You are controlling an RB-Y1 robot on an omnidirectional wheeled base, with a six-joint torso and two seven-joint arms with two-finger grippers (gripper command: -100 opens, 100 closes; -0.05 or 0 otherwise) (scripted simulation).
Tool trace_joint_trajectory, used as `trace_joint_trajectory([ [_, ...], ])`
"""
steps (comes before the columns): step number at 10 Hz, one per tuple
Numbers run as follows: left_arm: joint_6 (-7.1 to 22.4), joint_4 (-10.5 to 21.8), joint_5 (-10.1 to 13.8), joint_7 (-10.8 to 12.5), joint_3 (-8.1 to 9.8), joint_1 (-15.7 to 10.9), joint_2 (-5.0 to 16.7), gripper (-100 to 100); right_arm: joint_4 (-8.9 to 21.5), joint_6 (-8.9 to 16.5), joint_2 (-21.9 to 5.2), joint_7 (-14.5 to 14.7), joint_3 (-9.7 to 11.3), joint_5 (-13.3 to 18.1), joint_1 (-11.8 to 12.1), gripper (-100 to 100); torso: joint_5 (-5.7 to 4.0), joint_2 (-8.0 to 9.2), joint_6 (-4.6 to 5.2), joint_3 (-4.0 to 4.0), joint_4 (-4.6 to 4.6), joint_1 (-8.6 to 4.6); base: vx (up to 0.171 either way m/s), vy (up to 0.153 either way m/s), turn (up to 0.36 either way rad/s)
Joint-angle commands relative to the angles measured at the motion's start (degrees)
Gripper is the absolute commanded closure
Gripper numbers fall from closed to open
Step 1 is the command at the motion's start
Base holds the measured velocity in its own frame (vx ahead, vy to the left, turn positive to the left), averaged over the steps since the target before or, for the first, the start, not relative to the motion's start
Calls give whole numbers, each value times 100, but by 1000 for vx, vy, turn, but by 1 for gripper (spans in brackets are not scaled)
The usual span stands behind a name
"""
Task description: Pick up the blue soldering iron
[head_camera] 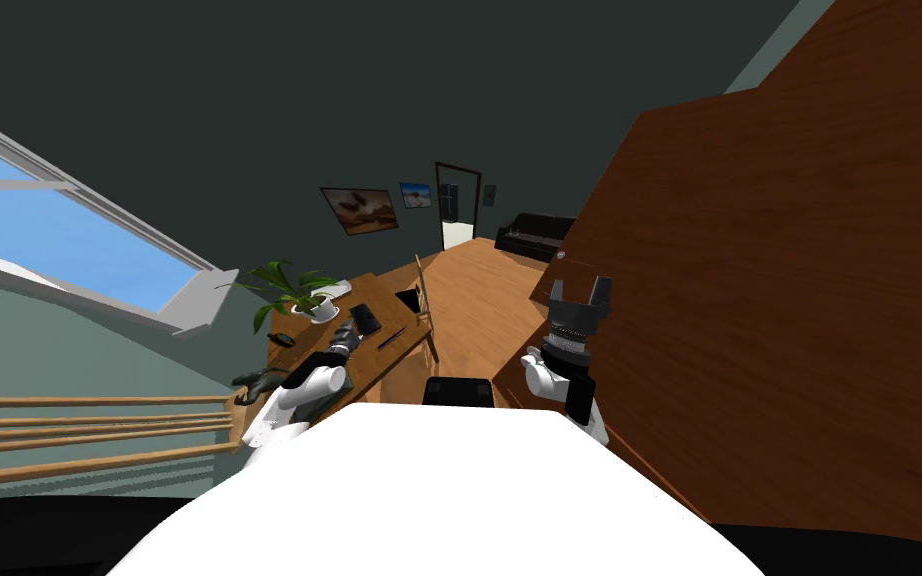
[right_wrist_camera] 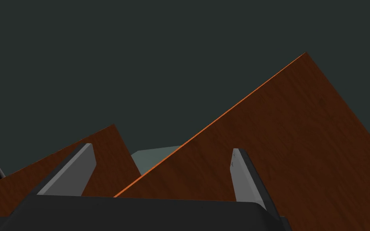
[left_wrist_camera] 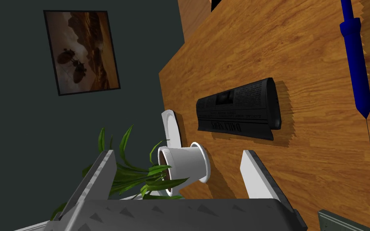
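Observation:
The blue soldering iron (left_wrist_camera: 354, 68) lies flat on the wooden desk (left_wrist_camera: 308, 168), its thin tip pointing toward my hand's side. In the head view it is a thin blue stick (head_camera: 392, 338) near the desk's right edge. My left gripper (left_wrist_camera: 178, 154) hovers open over the desk with nothing between its fingers, lined up with a white plant pot (left_wrist_camera: 186, 162). The iron is well off to one side of it, beyond a folded dark newspaper (left_wrist_camera: 236, 108). My left gripper (head_camera: 349, 336) reaches over the desk's middle. My right gripper (head_camera: 580, 290) is raised at the right, open and empty.
A leafy potted plant (head_camera: 299, 292) and a white plate (left_wrist_camera: 171, 128) sit at the desk's wall side. A small dark object (head_camera: 281, 339) lies at the desk's left end. A wooden chair (head_camera: 427, 310) stands at the desk's right; a brown wall (head_camera: 799, 300) rises close on my right.

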Motion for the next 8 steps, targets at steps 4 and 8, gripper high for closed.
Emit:
trace_joint_trajectory([
  [4, 654, 343, 144, 68, 208, -63, 49, -100, 0, 0, 0, 0, 0, 0, 0, 0, 2, 9, 0, 5, 2, 9, 49, -21, -35],
  [8, 1166, 829, 402, 153, 453, -60, 170, -100, 0, 0, 0, 0, 0, 0, 0, 0, 1, 5, -1, 3, 1, 7, 57, -19, -48],
])
